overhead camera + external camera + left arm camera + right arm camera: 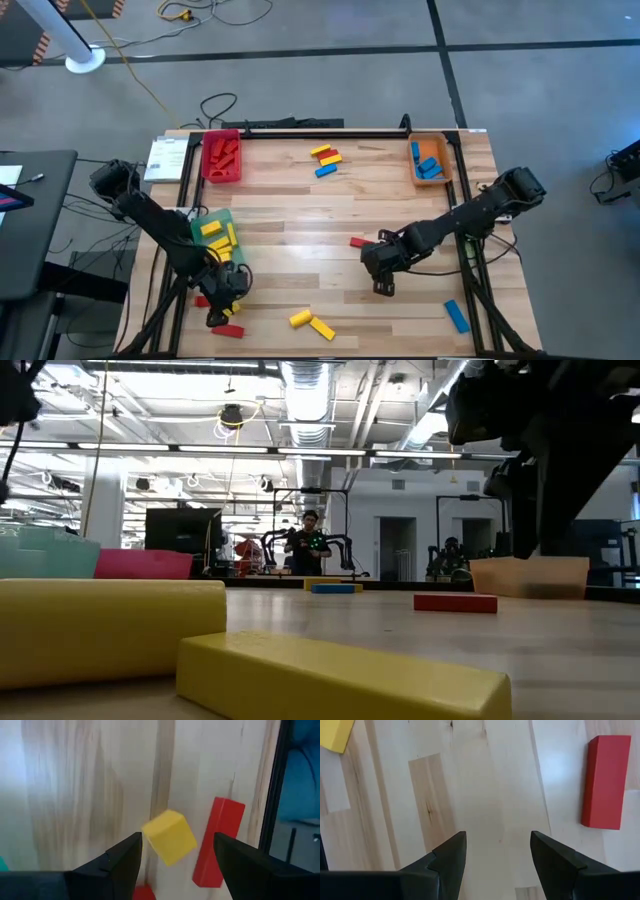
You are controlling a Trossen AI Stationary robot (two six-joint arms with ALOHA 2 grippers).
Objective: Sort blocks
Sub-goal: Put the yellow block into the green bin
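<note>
Here, red block [605, 781] nr table [400, 300] edge.

Pale wood-plank table [380, 200]; smooth matt blocks [326, 158].

i read it as a robotics lab: more arm rigs [340, 550], ceiling ducts [305, 390], floor cables [200, 12], a person [308, 545] beyond my table [400, 200].

Small red, yellow and blue blocks [326, 157] lie scattered flat; four cluster upper centre; two yellow [311, 322] at bottom; one red [359, 241] mid-frame; one blue [456, 315] lower right.
</note>
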